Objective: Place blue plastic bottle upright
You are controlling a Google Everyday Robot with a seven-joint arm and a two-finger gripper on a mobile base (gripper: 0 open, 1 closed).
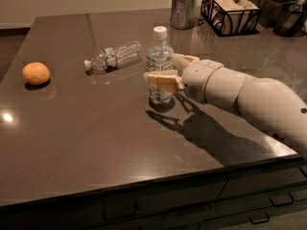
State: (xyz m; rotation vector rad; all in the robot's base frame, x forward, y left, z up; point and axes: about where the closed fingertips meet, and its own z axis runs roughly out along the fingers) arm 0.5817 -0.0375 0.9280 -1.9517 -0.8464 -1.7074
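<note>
The blue plastic bottle [159, 49] stands upright on the dark table [96, 143], right of centre, white cap on top and pale label around its body. My gripper [163, 68] reaches in from the right. One finger crosses the front of the bottle's lower body and the other sits behind it on the right. The fingers open away from the bottle's sides. The bottle's base rests on the table.
A slimmer ribbed clear bottle [112, 57] lies on its side to the left. An orange [36, 73] sits near the left edge. At the back stand a metal cup [183, 11], a wire basket [230, 11] and a dark container [288, 18].
</note>
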